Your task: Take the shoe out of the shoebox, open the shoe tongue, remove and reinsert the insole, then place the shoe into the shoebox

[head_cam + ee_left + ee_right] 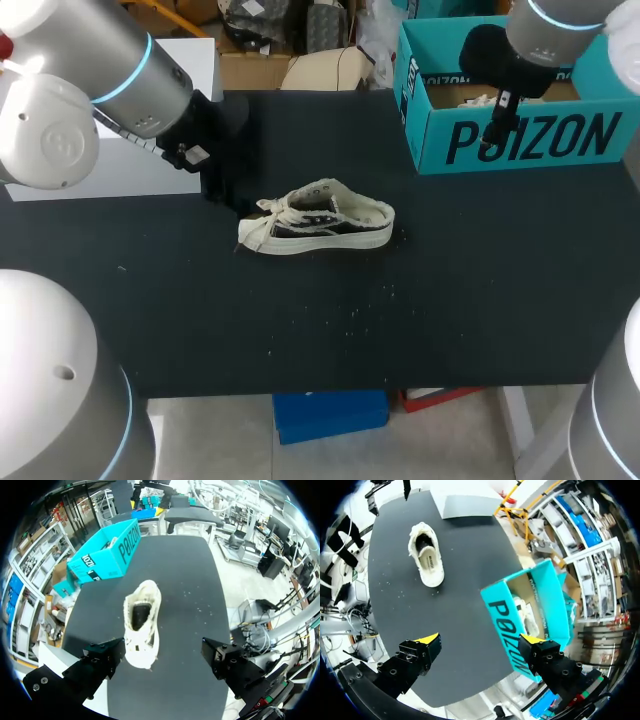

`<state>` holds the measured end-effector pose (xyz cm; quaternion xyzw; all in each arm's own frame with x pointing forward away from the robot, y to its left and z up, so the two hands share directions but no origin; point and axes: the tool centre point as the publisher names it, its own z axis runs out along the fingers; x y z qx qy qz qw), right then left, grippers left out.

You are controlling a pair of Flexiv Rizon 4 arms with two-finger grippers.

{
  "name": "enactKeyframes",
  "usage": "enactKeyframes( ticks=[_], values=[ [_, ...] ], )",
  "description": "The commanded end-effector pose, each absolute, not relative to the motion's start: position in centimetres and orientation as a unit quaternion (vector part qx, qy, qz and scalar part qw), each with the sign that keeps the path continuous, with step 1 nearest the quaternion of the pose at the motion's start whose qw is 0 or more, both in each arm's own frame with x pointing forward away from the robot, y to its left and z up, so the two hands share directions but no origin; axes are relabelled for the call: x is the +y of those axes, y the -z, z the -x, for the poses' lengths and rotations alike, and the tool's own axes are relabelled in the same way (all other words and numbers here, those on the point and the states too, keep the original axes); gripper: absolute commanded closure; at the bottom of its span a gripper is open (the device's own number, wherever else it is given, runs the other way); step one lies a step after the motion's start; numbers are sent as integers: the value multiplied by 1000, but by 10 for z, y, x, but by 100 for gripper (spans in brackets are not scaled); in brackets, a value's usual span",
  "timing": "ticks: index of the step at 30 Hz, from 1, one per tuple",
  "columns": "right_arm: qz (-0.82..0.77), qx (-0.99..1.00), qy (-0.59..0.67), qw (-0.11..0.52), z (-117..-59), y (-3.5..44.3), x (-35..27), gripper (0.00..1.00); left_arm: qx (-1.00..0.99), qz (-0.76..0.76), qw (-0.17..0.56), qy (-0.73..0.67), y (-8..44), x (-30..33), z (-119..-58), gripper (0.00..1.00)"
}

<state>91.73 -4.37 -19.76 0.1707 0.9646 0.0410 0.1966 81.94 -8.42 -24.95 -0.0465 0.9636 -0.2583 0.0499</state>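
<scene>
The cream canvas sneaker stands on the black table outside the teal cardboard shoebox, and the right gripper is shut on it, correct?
No: the right gripper is open and empty, apart from the cream canvas sneaker, as the right wrist view shows. The rest holds.

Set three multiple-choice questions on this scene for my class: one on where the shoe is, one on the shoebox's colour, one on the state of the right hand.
1. Where is the shoe?
A. inside the shoebox
B. on the table, apart from the shoebox
C. on top of the shoebox

2. What colour is the shoebox?
A. teal
B. red
C. white

3. How is the right hand?
A. shut on the shoe
B. shut on the shoebox
C. open and empty

Answers:
1 B: the shoe stands on the black table, clear of the shoebox.
2 A: its walls are teal.
3 C: it is spread wide, holding nothing.
</scene>
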Motion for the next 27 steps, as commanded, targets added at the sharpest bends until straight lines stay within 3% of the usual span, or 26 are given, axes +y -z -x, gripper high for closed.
enactKeyframes(
  ticks=[1, 27],
  values=[
    [-40, 963, -81, 255, -909, 201, -49, 0, 963, 46, 52, 261, 252, -84, -819, 0],
    [-37, 964, -121, 235, -900, 207, -44, 0, 963, 46, 52, 261, 252, -84, -819, 0]
  ],
)
